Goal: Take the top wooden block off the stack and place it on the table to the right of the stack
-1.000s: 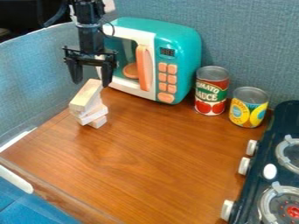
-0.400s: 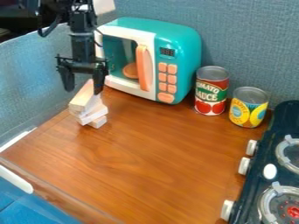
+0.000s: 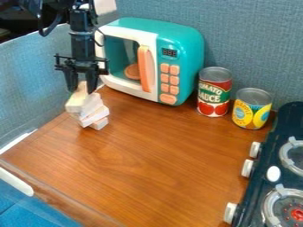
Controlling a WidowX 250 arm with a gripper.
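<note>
Camera view: we see the top wooden block (image 3: 75, 105), on a crooked block stack (image 3: 95, 117) near a toy microwave (image 3: 188, 66), apparently clasped by the gripper (image 3: 81, 91). We judge this a grasping step, needing steadiness next. Inside the microwave: an orange plate (image 3: 132, 72).

The pincer (image 3: 81, 90) holds the top block (image 3: 75, 103) of a wooden stack (image 3: 93, 116) near the toy microwave (image 3: 187, 57).

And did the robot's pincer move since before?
Yes. The pincer moved left in the picture, away from the toy microwave's orange handle, and is now at the top wooden block.
</note>
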